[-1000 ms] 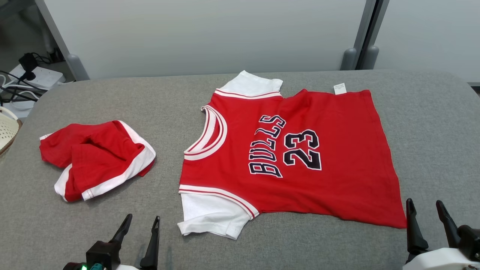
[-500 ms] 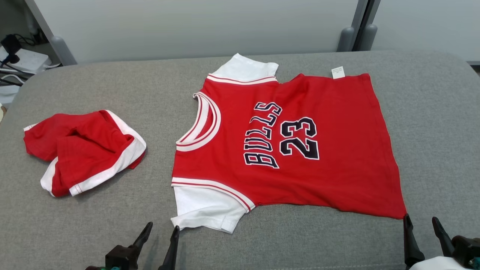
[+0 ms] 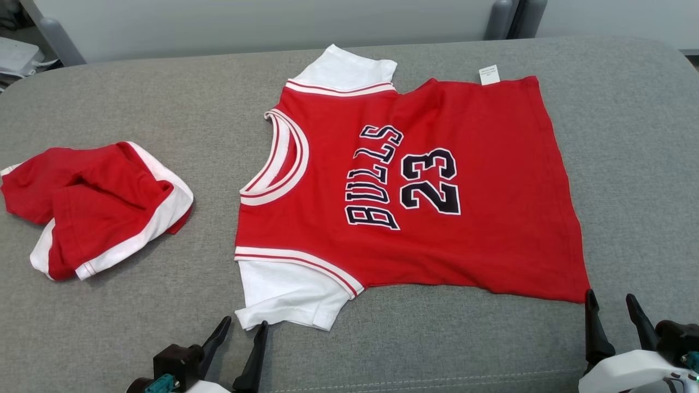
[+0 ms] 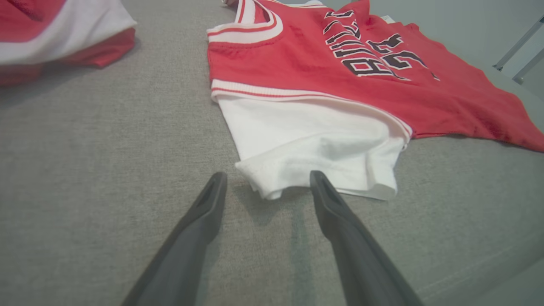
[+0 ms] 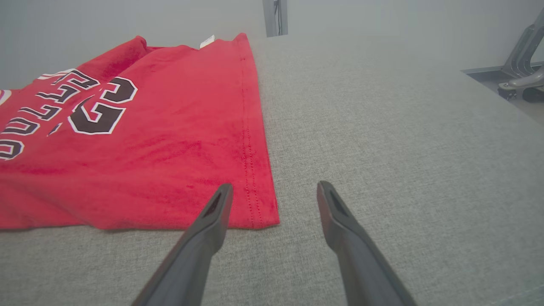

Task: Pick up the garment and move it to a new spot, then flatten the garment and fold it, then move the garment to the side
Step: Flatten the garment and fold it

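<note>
A: Has the jersey (image 3: 426,191) shifted since a second ago?

B: No. It lies flat, chest up, in the middle of the grey counter (image 3: 136,109), with the crumpled red shorts (image 3: 98,207) well apart on its left, as before. The whole scene sits higher in view because the head has tipped down.

A: And the arms?

B: The left fingers (image 3: 258,341) have slid in from the bare cloth and now stand on either side of the near corner of the white sleeve (image 3: 289,295). The right fingers (image 3: 594,322) have moved up to the hem (image 3: 568,229), so its near corner sits between them.

A: Gripping yet?

B: No. Both pairs are spread wide and hold nothing.
</note>
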Robot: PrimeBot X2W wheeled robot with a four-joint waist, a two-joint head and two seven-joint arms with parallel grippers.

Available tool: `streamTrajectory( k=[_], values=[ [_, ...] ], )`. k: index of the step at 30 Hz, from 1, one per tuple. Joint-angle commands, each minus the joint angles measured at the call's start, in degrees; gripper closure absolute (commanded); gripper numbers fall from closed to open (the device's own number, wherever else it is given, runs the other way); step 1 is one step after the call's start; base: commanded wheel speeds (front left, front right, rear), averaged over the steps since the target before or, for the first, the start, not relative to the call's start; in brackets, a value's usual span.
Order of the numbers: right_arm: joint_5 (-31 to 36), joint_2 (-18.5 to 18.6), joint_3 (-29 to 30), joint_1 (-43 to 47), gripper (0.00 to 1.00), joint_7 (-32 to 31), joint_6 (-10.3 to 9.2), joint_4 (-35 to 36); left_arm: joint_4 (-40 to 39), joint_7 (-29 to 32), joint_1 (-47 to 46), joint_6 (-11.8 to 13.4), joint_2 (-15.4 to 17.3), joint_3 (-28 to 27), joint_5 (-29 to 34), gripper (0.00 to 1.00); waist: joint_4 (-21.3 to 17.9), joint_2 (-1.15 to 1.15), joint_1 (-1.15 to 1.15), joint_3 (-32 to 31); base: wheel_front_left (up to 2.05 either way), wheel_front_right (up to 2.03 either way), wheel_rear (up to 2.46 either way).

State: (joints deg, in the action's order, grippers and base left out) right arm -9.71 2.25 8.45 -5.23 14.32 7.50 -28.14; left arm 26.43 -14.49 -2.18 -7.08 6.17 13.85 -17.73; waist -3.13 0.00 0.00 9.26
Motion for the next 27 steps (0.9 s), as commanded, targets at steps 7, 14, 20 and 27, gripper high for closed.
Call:
streamTrajectory(
  k=[7, 14, 20, 27],
  values=[
    [-0.7, 0.6, -1.3, -1.9, 0.00, 0.7, -0.01, 1.6, 0.0, -0.5, -2.9, -0.4, 1.9, 0.9, -6.5, 0.31, -0.8, 0.00, 0.00, 0.6, 0.00, 0.00, 0.00],
    [-1.1, 0.6, -1.1, -2.0, 0.00, 0.7, -0.01, 1.9, -0.3, -0.5, -3.4, -0.4, 3.1, 2.7, -9.5, 1.00, -0.7, 0.00, 0.00, 0.7, 0.00, 0.00, 0.00],
    [-1.2, 0.6, -0.9, -2.2, 0.00, 0.7, -0.01, 2.1, -1.2, -0.5, -3.6, -0.4, 3.6, 3.3, -10.1, 1.00, -0.5, 0.00, 0.00, 0.6, 0.00, 0.00, 0.00],
    [-1.2, 0.6, -0.4, -2.2, 0.00, 0.7, -0.01, 2.2, -1.6, -0.5, -3.0, -0.4, 4.6, 5.0, -8.9, 1.00, -0.1, 0.00, 0.00, 0.2, 0.00, 0.00, 0.00]
  ],
)
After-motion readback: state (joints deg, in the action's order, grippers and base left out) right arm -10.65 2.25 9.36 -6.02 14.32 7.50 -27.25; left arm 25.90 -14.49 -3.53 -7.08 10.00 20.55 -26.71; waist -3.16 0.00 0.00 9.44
